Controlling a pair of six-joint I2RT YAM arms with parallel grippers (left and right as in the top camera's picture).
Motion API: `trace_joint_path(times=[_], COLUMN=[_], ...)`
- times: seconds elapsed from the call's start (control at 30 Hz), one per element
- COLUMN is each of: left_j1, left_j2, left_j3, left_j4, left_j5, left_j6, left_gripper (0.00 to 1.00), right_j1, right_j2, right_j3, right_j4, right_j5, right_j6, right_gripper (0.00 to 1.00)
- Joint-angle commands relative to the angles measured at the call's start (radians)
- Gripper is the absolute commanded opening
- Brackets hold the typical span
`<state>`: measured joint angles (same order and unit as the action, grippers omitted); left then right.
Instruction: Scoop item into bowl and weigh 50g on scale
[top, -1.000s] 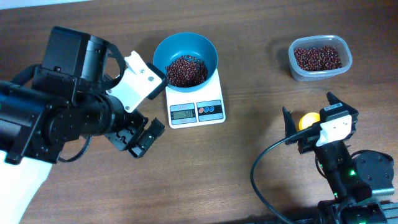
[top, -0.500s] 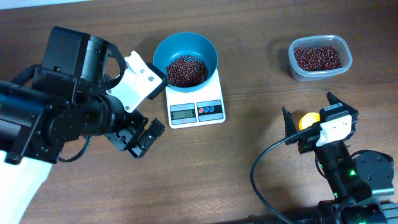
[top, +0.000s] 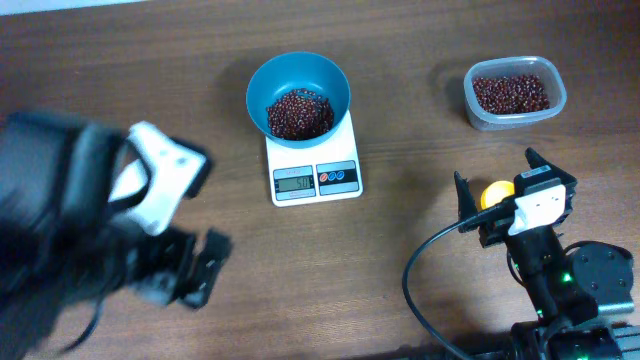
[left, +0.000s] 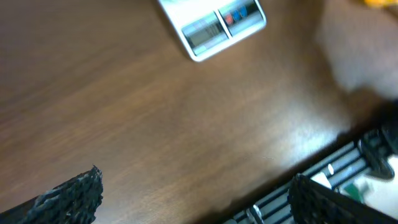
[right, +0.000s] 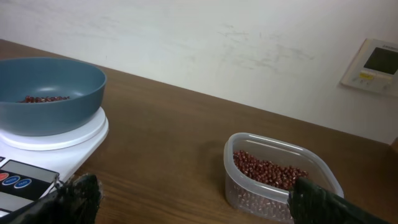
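Observation:
The teal-blue bowl (top: 262, 75) sits on the white scale (top: 315, 180) and holds a heap of red-brown beans (top: 298, 112). The scale's display is lit, but its digits are too small to read. My left gripper (top: 195, 272) is blurred, open and empty, low at the left, well clear of the scale. The left wrist view shows the scale's front (left: 214, 28) far ahead of the open jaws (left: 193, 199). My right gripper (top: 498, 178) is open and empty at the lower right. The right wrist view shows its jaws (right: 193, 199), the bowl (right: 50, 102) and the scale (right: 56, 140).
A clear plastic tub (top: 478, 112) with more beans (top: 512, 92) stands at the back right, also in the right wrist view (right: 280, 186). A small yellow object (top: 494, 193) lies under the right gripper. The table's front edge (left: 323, 152) shows in the left wrist view.
My left arm has swung away from the scale, down and to the left, and is blurred by motion. The right arm, bowl, scale and tub have not moved.

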<state>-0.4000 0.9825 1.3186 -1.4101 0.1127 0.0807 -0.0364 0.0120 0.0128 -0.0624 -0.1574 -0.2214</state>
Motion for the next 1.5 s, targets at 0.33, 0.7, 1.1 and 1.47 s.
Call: trace_joint_path(times=[0.33,0.7,1.1,1.47], left_j1=[0.001,0.001,0.409,0.416], left_j2=[-0.394,-0.394,-0.832,-0.978], left_j3=[-0.220,-0.697,-1.018,-1.310], left_j4=[0.273,0.926,1.123,1.469], left_j5=[-0.209,-0.208,0.143,0.034], left_j6=[-0.163,-0.065,0.071,-0.073], left_gripper=[0.99,0.99,0.99,0.99], right_j1=[-0.004,-0.004,-0.004,-0.004], right_j2=[-0.009,-0.009,-0.009,-0.009], right_j3=[-0.007,-0.007,-0.007,-0.007], right_j4=[-0.004,-0.004,-0.004,-0.004], right_j5=[0.008,0.008,0.008,0.008], right_j6=[-0.007,-0.007,-0.007,-0.007], right_gripper=[0.98,0.99,0.99,0.99])
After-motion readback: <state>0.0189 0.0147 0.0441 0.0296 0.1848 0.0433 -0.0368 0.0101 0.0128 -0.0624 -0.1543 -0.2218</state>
